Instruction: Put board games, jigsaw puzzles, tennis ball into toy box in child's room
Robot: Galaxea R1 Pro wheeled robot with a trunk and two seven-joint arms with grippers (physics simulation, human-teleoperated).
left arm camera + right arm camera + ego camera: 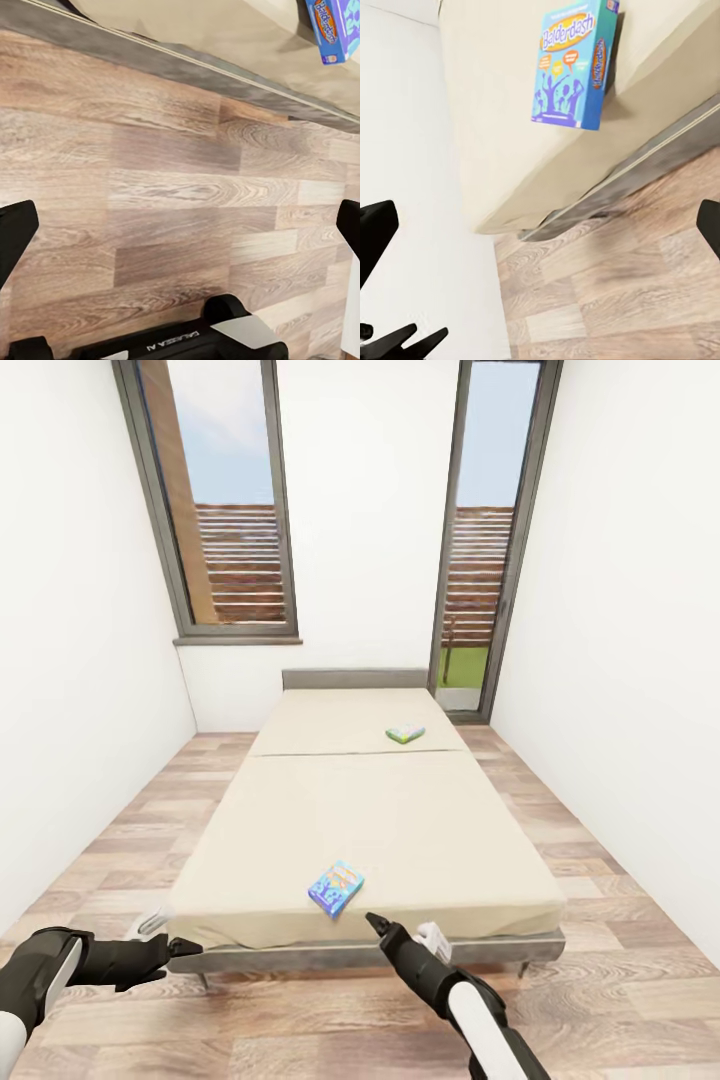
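We're at the foot of the bed (400,830), a beige mattress on a grey padded frame that runs away between two white walls, with wood-plank floor (620,1000) down either side and across the front. Two tall windows (225,510) stand at the far end, slatted fencing outside. Nothing lies between the arms and the mattress edge.

Nearest to us, a blue board game (336,887) lies flat close to the foot edge of the mattress. The right wrist view reads its lid clearly: "Balderdash" on a yellow-orange oval over purple figures and orange bubbles. A second game box (405,734), green and white, too small to read, sits well up the bed toward the grey headboard (355,678), on the right half.

The left gripper (185,945) is low at the bed's left front corner, over bare floor, fingers (15,232) spread wide and holding nothing. The right gripper (372,922) points up at the foot edge just below the blue box, apart from it, fingers (375,232) spread wide too, nothing between them.
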